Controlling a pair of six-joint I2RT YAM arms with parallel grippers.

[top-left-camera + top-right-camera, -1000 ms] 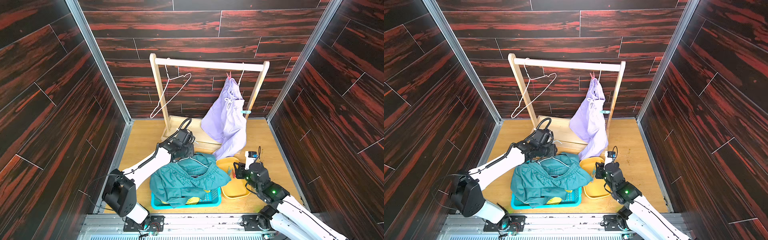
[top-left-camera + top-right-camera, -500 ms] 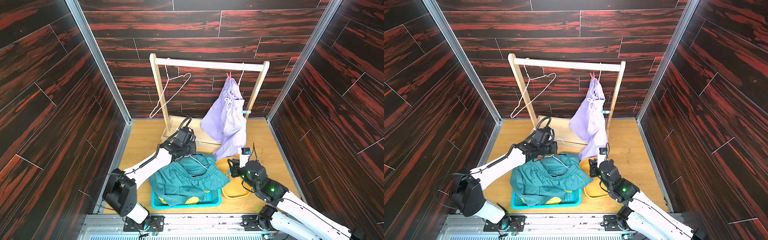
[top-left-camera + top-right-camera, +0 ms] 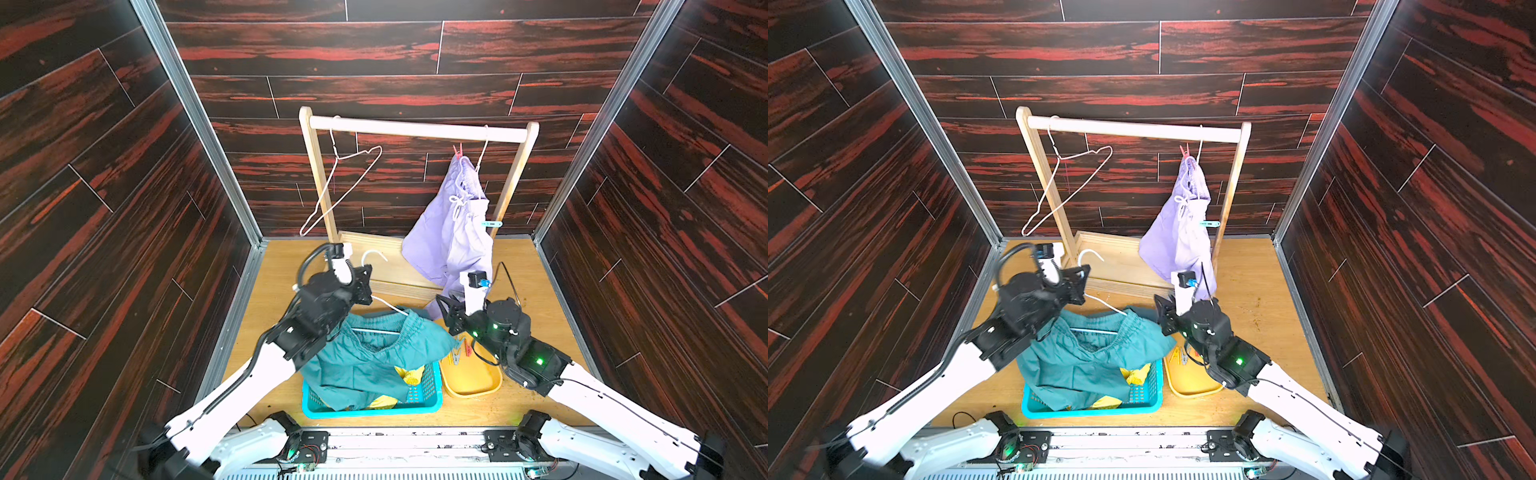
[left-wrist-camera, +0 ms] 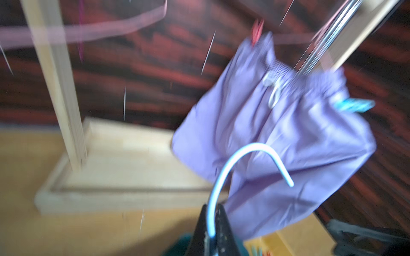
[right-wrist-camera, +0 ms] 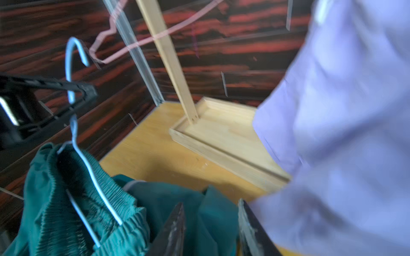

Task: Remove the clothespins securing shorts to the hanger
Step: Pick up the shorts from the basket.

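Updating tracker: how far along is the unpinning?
Done: yellow fabric shorts in the blue plastic basket; loose clothespins in the yellow tray. In hand: left gripper, jaws shut on the white wire hanger carrying the teal shorts; right gripper open. Left: lavender shorts hang pinned by a red-pink clothespin and a light-blue clothespin.

I get four views: a stereo pair overhead and a camera on each wrist.
Both top views look down and forward from above my arm bases, wide enough for the whole counter (image 3: 532, 266) and the wooden rack (image 3: 415, 129) at the back. The left wrist camera rides close behind the left gripper (image 4: 211, 212), facing the rack and lavender shorts (image 4: 277, 137). The right wrist camera, behind the right gripper (image 5: 210, 204), shares that rack base, those shorts and the white hanger (image 4: 255, 145).
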